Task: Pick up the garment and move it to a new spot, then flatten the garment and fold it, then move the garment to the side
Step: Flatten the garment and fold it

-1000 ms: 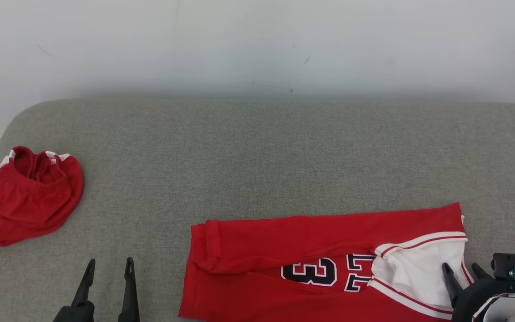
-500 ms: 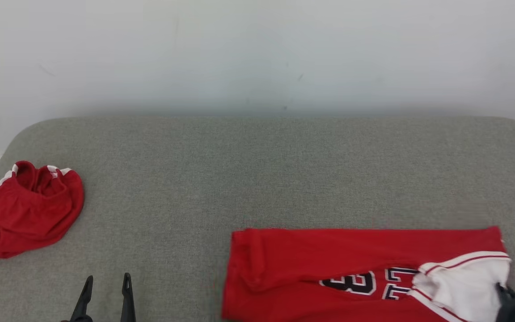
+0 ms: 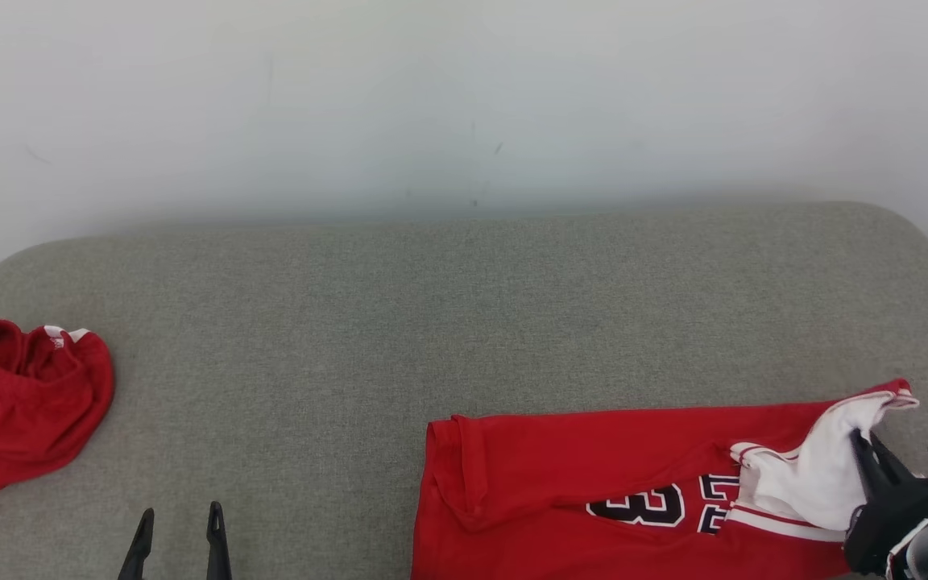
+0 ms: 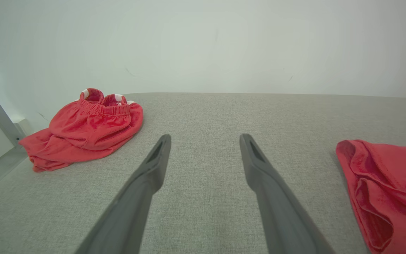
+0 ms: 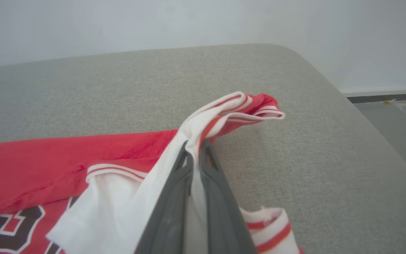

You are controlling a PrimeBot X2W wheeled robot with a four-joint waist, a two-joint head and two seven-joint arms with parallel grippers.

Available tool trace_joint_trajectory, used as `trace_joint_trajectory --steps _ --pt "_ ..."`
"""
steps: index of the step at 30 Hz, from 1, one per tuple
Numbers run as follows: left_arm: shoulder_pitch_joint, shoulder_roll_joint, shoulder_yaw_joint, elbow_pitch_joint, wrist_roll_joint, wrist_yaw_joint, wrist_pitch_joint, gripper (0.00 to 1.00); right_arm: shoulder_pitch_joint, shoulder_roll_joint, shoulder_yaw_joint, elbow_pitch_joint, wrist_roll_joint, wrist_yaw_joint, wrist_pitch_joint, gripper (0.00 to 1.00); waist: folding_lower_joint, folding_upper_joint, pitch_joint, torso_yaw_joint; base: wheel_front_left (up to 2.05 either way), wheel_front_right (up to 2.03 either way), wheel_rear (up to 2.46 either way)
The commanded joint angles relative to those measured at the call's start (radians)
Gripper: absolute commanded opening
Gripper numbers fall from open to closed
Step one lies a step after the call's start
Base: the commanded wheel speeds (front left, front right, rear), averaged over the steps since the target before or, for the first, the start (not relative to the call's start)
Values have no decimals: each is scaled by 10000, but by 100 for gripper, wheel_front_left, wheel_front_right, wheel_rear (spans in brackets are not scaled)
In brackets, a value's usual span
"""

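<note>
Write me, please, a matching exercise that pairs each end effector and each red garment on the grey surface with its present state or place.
Column one:
1. left end effector
2. right end effector
3. numbered jersey
4. crumpled red shorts

Column two:
a. bunched up at the left end of the grey surface
b. open, with nothing between its fingers
c. shut on white and red fabric
d. lying mostly flat, with one white corner raised off the surface

Pairs: 1-b, 2-c, 3-d, 4-a
</note>
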Motion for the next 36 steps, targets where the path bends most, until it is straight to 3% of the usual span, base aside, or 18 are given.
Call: trace_joint_trajectory --steps 1,11,17,25,36 --pt "51 -30 34 -2 90 -13 -32 100 169 85 71 -348 65 -20 11 0 0 0 -1 -42 0 0 0" --pt "-118 -89 78 82 129 -160 -32 100 1296 999 564 -4685 -102 -20 1258 0 0 0 -34 149 0 0 0" --pt "-230 -108 -13 182 201 -275 -32 100 1627 1739 1121 -6141 -340 -20 2070 0 0 0 -28 553 0 0 0" --pt "-491 -130 -180 358 217 -356 -32 100 1312 2451 1926 -5960 -606 -20 2295 0 0 0 16 1105 0 0 0" --pt "-780 -160 -446 557 195 -357 -32 100 515 3423 2912 -3602 -790 -20 1831 0 0 0 196 1610 0 0 0"
